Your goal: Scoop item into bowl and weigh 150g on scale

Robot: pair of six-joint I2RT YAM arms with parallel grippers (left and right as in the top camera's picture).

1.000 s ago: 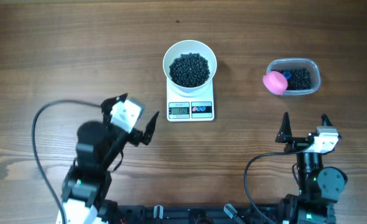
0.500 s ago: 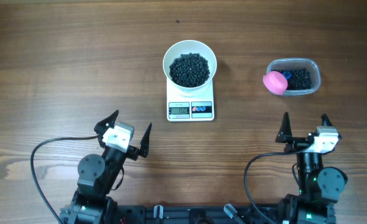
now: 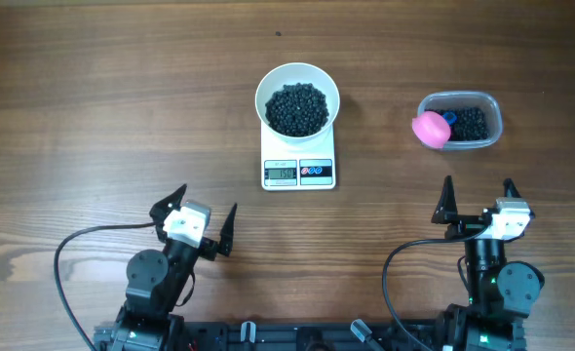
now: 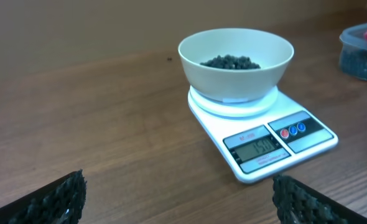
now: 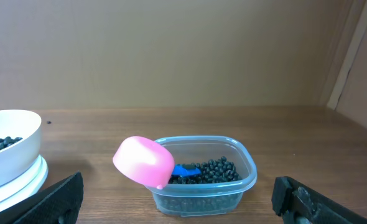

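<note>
A desk (image 3: 93, 88) of brown wood with long, streaky grain fills the overhead view, its boards running left to right. From the right wrist view a plain tan wall (image 5: 171, 50) rises behind it. At the far right stands a paler upright panel (image 5: 365, 56), possibly a door or cabinet side. Light is soft and even, with faint shadows.

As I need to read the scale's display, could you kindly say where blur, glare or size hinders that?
Overhead: even light, no glare, but the scale display is too small. Left wrist: display large, slightly soft, glare-free; the left gripper's fingers are sharp. Right wrist: display out of frame, tub sharp.
</note>
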